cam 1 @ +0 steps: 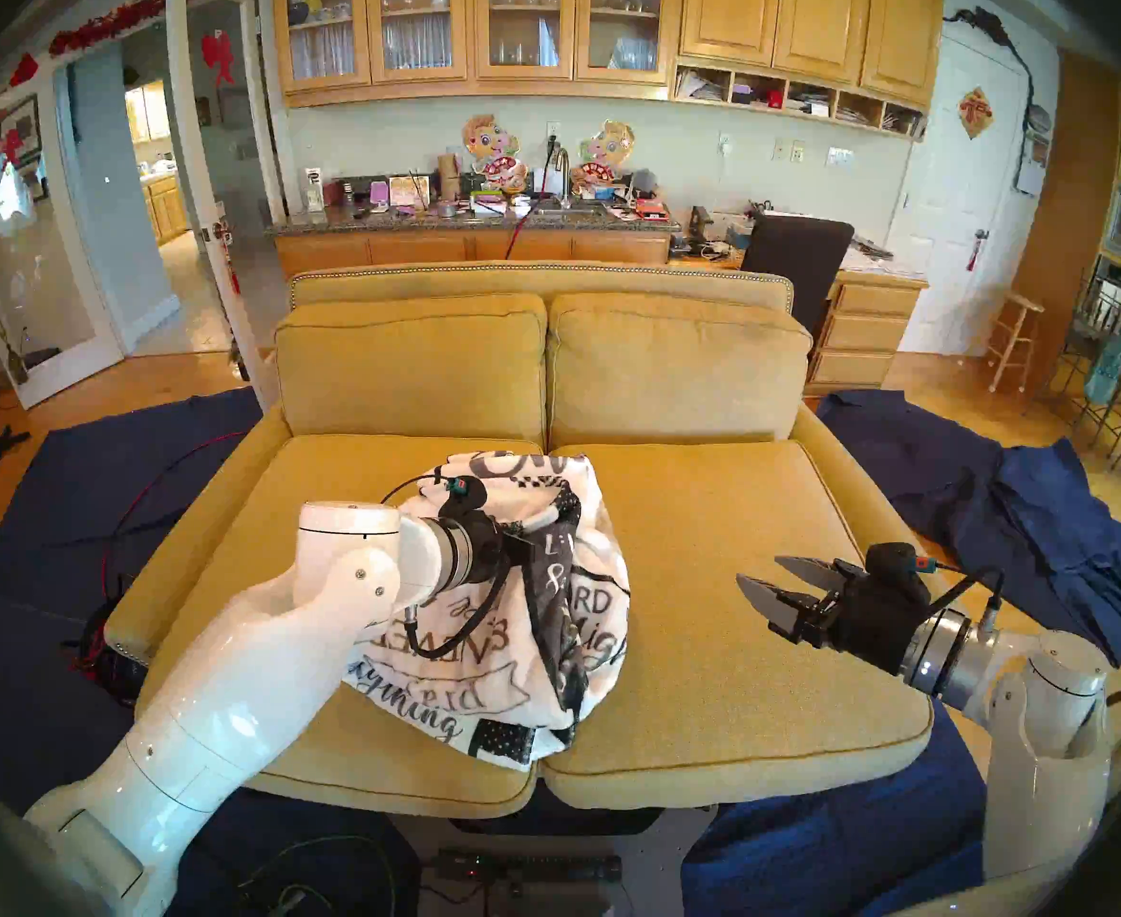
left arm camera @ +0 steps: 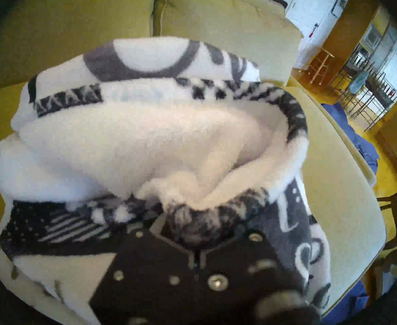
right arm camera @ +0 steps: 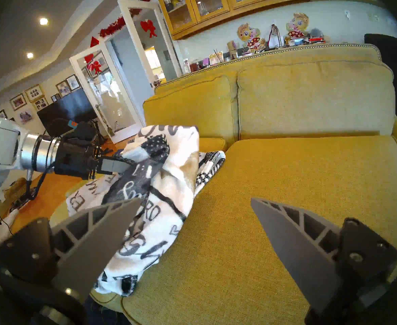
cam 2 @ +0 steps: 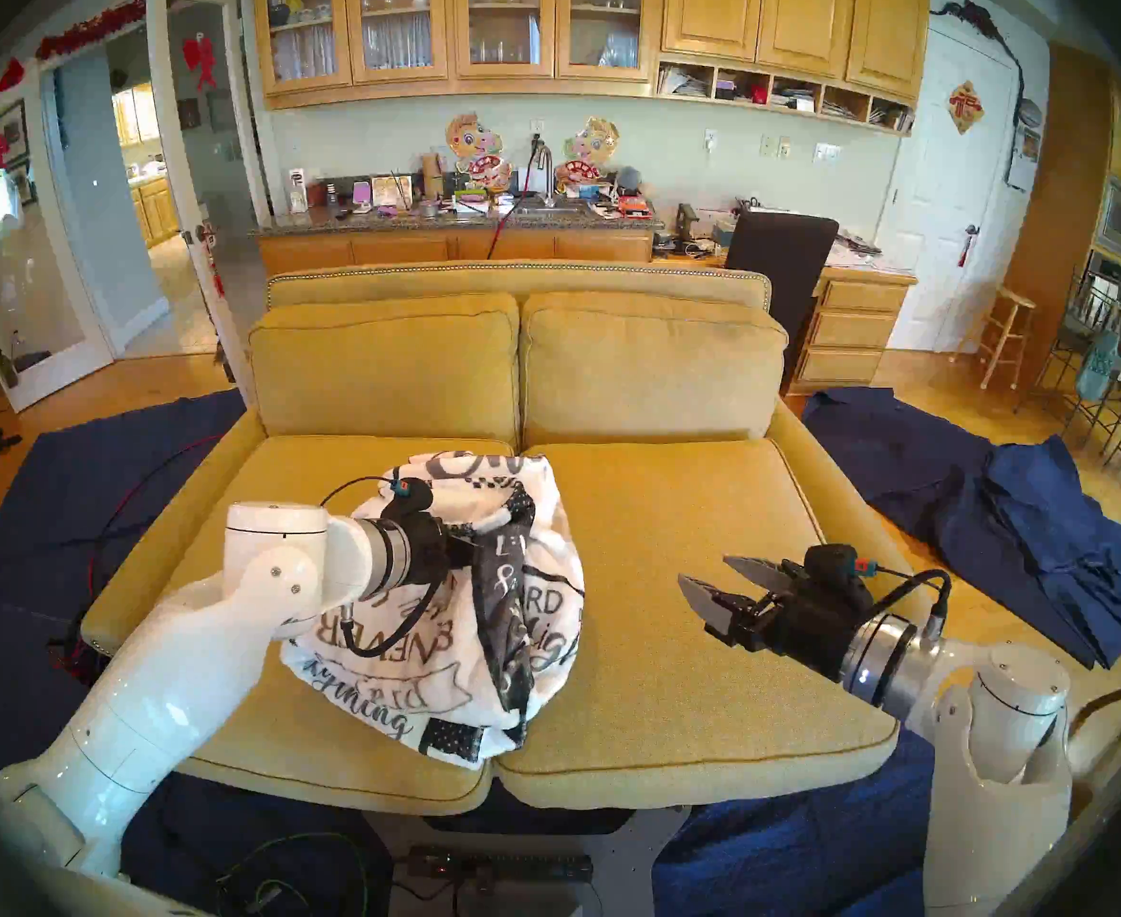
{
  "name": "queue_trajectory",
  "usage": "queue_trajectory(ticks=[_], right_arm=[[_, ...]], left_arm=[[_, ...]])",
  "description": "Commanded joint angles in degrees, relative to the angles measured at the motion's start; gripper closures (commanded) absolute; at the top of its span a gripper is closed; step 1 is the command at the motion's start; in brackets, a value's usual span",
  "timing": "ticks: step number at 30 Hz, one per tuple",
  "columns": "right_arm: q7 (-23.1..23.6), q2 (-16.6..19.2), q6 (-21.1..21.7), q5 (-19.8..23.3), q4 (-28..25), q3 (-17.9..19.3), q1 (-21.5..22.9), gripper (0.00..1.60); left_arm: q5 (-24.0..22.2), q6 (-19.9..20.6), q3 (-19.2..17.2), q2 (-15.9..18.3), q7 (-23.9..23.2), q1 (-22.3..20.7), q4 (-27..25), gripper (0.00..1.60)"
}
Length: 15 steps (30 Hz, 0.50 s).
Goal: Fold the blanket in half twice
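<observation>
Head view, blanket (cam 1: 478, 638) crumpled, right seat cushion (cam 1: 730, 605) apparently bare

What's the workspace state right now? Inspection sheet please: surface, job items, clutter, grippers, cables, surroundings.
Surface: yellow sofa, seat cushions bare on the robot's right.
Job's things: blanket bunched in a heap near the seam between the seat cushions, not folded.
Clutter: nothing seen on the sofa.
Grippers: left gripper shut on a dark fold of the blanket; right gripper open, apart from it.
Cables: red cable on the floor at the robot's left.
Surroundings: navy cloths on the floor, kitchen counter behind.
</observation>
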Motion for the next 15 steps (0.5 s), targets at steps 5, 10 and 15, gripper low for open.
queue_trajectory(ticks=[5, 10, 15], right_arm=[[0.1, 0.0, -0.2, 0.4, -1.2, 0.2, 0.8, 0.00], [0.1, 0.0, -0.2, 0.4, -1.2, 0.2, 0.8, 0.00], [0.1, -0.1, -0.1, 0.5, -1.4, 0.3, 0.8, 0.00]], left_arm=[[2.4, -3.6, -2.3, -1.3, -2.3, -7.1, -3.0, 1.60], [3.1, -3.4, -4.0, -2.9, -3.0, -7.4, -5.0, 1.60], [4.7, -1.5, -0.1, 0.5, -5.5, -8.6, -3.9, 1.60]])
